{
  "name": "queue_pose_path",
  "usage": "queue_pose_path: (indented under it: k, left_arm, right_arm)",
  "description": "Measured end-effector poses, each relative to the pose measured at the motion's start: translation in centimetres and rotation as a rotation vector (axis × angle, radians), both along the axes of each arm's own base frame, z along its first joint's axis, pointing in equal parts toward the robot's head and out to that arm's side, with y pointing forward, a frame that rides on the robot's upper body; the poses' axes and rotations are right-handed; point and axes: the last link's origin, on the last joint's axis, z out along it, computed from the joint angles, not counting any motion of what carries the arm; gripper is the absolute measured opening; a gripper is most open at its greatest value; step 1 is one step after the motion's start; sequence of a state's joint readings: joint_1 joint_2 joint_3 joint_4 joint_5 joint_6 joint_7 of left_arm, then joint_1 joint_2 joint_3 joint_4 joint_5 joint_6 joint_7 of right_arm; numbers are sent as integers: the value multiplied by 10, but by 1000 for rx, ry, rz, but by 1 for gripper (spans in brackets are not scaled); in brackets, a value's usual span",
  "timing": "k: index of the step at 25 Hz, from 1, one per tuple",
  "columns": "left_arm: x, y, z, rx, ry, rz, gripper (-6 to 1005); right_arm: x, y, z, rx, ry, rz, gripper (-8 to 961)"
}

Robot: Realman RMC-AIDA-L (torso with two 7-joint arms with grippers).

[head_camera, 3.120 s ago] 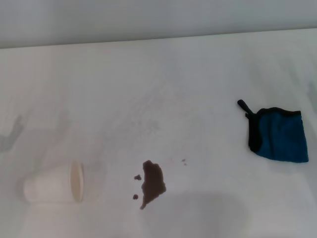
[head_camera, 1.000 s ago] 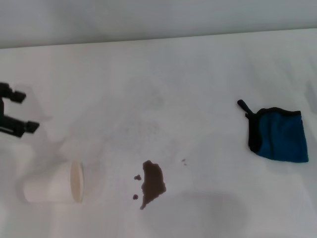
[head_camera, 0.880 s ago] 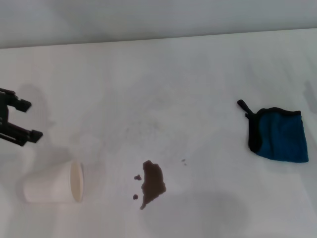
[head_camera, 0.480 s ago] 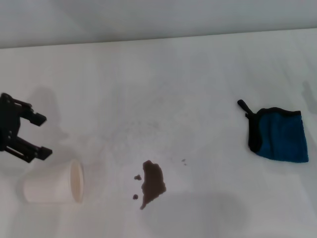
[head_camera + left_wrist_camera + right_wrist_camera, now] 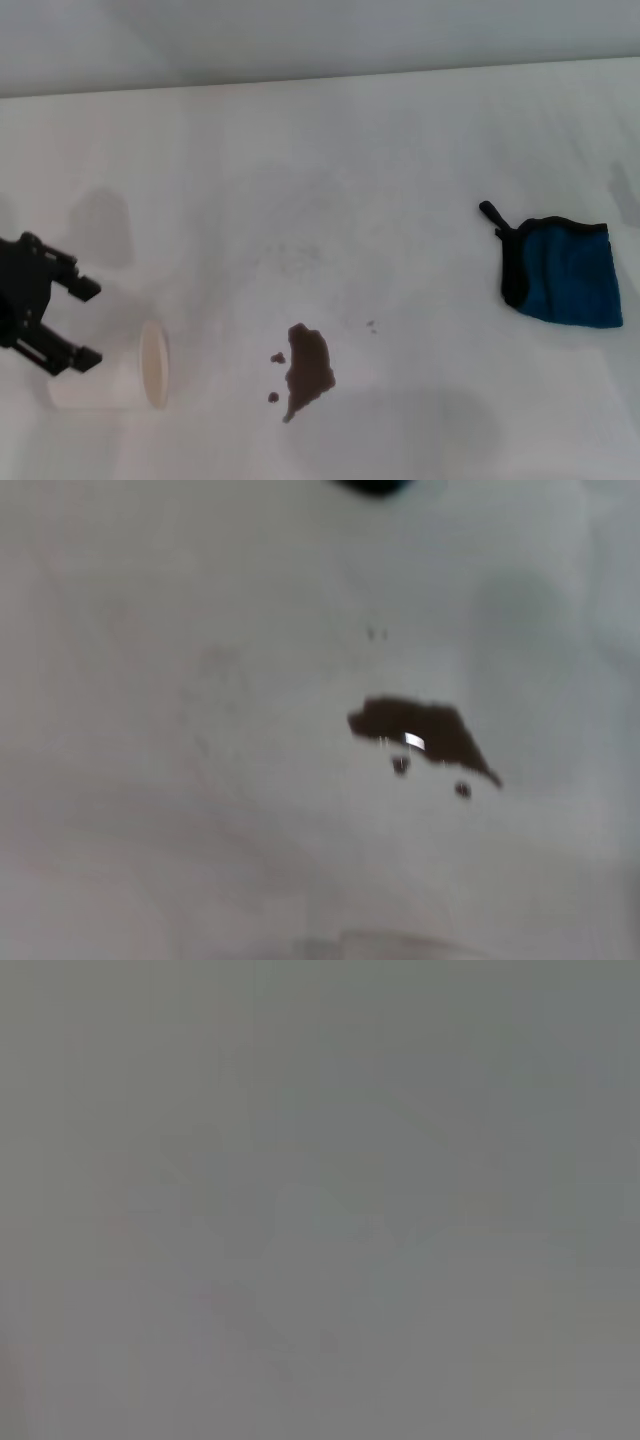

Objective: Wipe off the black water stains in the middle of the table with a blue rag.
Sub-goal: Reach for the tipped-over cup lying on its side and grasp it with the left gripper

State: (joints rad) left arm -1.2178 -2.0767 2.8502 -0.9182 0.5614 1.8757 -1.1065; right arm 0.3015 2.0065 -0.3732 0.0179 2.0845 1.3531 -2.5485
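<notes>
The black water stains (image 5: pixel 308 370) form a dark blotch with tiny droplets on the white table (image 5: pixel 330 180), near its front middle. They also show in the left wrist view (image 5: pixel 420 735). The blue rag (image 5: pixel 560 270), with black trim and a short loop, lies flat at the right. My left gripper (image 5: pixel 85 322) is open at the far left, just above a white paper cup (image 5: pixel 110 375) that lies on its side. My right gripper is out of view; its wrist view shows only grey.
The paper cup's open mouth faces the stains, about a cup's length to their left. A grey wall runs along the table's far edge. A faint shadow falls on the table at the right edge, above the rag.
My left gripper has come into view at the left and moved down toward the cup, now partly covering it. The rag, cup and stains have not moved.
</notes>
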Motion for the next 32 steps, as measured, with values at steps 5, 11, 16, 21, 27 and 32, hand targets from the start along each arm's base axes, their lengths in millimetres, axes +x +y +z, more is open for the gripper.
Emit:
queue_pose_path:
  k: [5,11,16,21,27,32]
  left_arm:
    - [-9,0,-5,-12,44,-1,886]
    - [-18,2,-6,-13,97,-17,887]
    - [-26,3,-18,-40,137,-38,887]
    - [-28,6,-30,-45,140,-63,887]
    - [-29,13,-42,-37,154,-106,887]
    - [-28,17,-53,-40,155,-147,885]
  right_arm:
    - [-1,2,1,1,-1,4,669]
    - [-1,2,1,2,-1,6,670]
    - [-2,2,0,4,4,11,670]
    - [-2,0,0,4,6,9,670]
    - [-2,0,0,7,7,10,671]
    - [-2,0,1,9,8,7,669]
